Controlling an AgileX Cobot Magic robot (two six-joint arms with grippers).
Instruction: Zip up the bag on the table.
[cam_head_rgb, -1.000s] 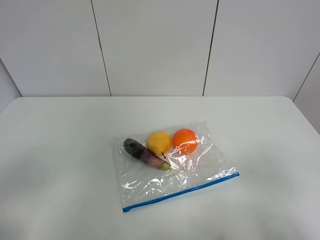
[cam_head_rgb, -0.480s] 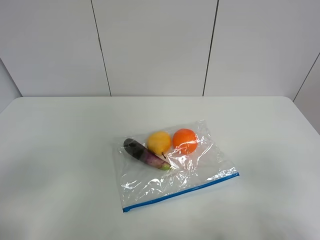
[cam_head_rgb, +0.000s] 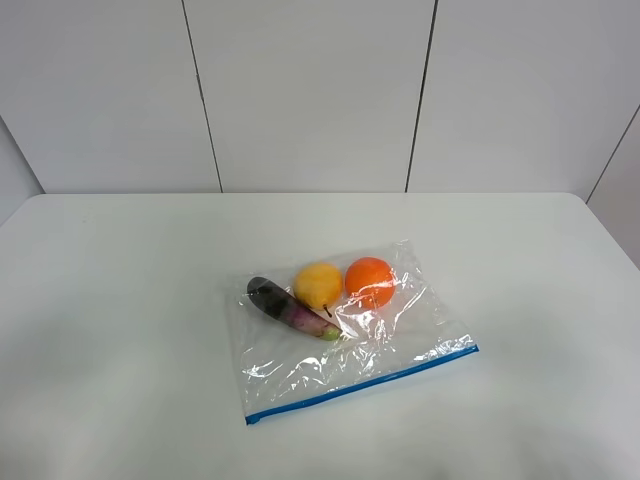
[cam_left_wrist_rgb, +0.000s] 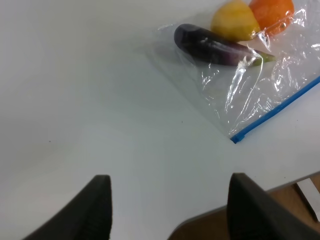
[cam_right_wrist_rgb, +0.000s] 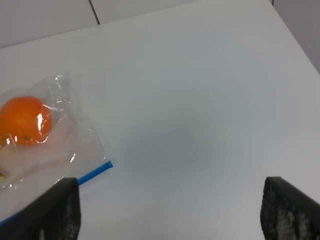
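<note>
Bag (cam_head_rgb: 355, 335) lies flat near the table's (cam_head_rgb: 120, 300) front edge, blue strip frontmost. Left gripper (cam_left_wrist_rgb: 170, 210) and right gripper (cam_right_wrist_rgb: 170, 215) spread wide, holding nothing.

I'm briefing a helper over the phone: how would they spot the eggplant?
On the white table lies one clear bag with a blue zip strip. Three items sit inside, away from the strip. The eggplant is the long dark purple one, beside the round yellow fruit.
</note>
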